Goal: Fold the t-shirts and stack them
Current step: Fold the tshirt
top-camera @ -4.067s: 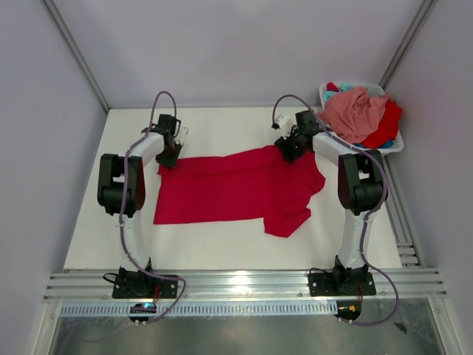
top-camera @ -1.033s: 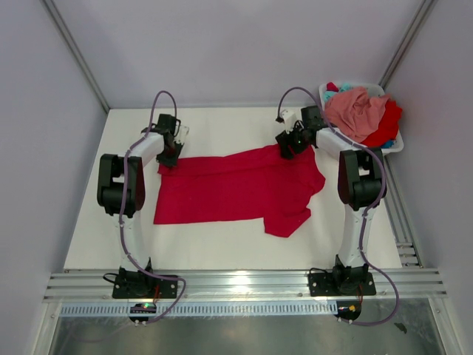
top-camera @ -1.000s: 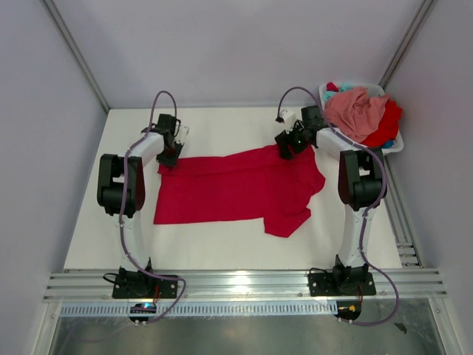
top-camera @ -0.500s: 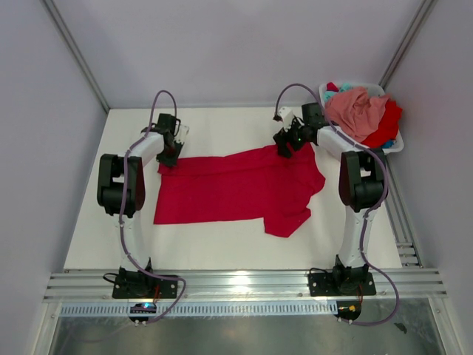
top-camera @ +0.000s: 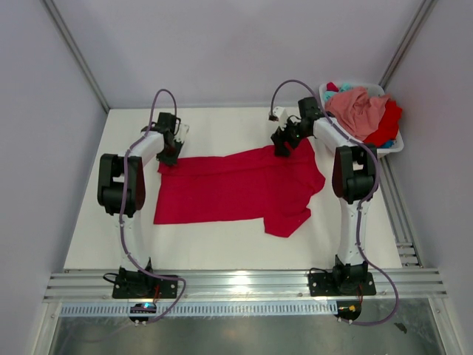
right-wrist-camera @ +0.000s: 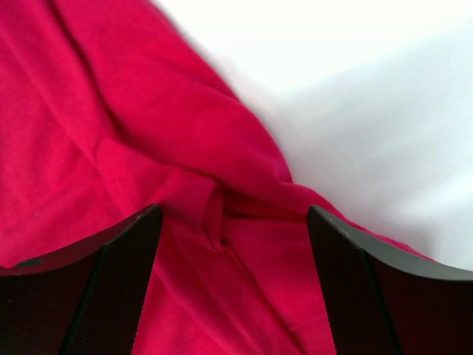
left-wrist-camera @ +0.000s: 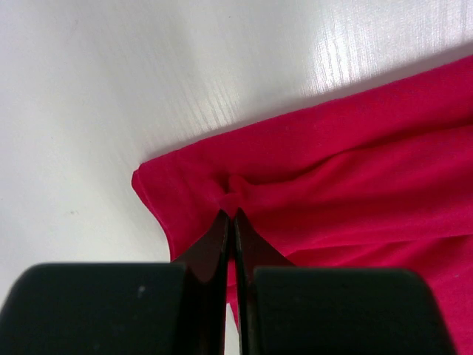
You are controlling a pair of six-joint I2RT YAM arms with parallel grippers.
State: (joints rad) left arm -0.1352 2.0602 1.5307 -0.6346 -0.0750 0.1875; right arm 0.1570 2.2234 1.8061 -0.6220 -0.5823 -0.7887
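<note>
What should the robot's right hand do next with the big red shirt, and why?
Probably lower and close the right gripper on the raised fold of the red t-shirt that sits between its open fingers. The left gripper is shut on the shirt's far left corner, so a second pinch at the far edge would likely let both arms lift and fold the shirt together.

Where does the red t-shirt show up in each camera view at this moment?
Top external: red t-shirt spread wide mid-picture on the white table.
Left wrist: its corner fills the right and lower part, pinched in the shut left hand.
Right wrist: it fills the left and bottom, under the open right hand.
Shared landmark: the white table along the shirt's far edge.
</note>
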